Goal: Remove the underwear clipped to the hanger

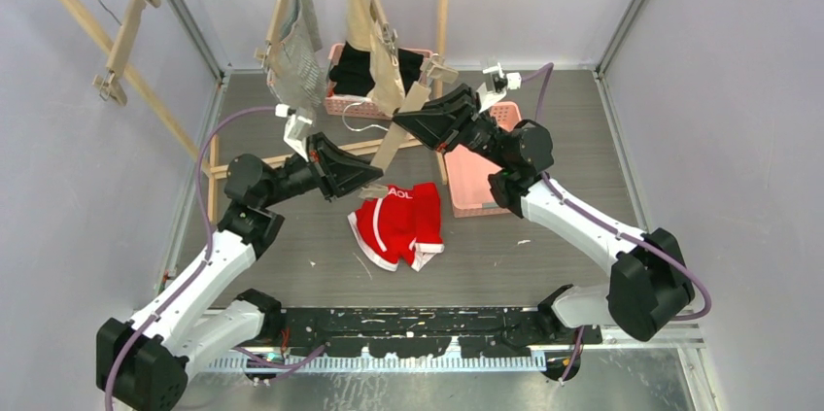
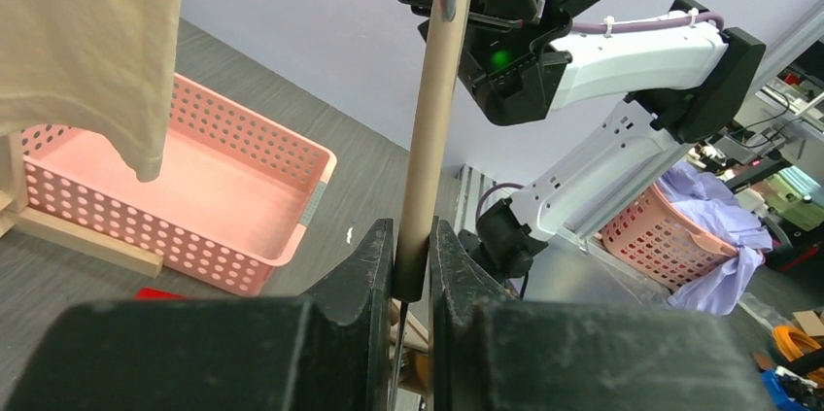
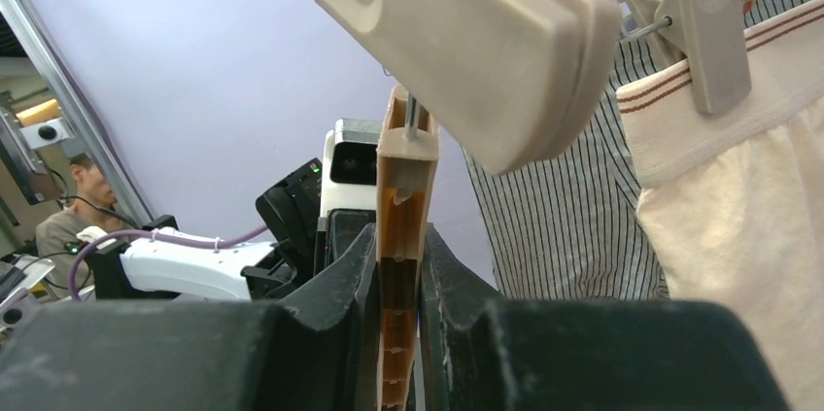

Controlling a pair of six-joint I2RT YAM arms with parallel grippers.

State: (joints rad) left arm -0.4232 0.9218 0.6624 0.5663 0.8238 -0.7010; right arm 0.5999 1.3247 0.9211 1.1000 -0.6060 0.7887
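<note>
- Your left gripper (image 2: 411, 270) is clamped on the lower end of a smooth tan hanger bar (image 2: 439, 110), with its black fingers pressed flat on either side.
- Your right gripper (image 3: 398, 265) is pinched on the ribbed upper end of the same tan hanger bar (image 3: 405, 197), seen edge-on with a metal pin at its top.
- In the top view the bar's long axis slants from your left gripper up and away to your right gripper.
- The red underwear (image 1: 398, 222) lies flat on the grey table (image 1: 544, 246), just below both grippers. Its lettered band faces the far side and its white-trimmed edges face the arm bases.
- The striped underwear (image 3: 564, 226) and the soft beige underwear (image 3: 748, 236) hang side by side, clipped on hangers.
- Both forearms fold inward from raised elbows, so the grippers point toward each other over the table's middle.
- A perforated pink basket (image 2: 282, 236) sits beyond.
</note>
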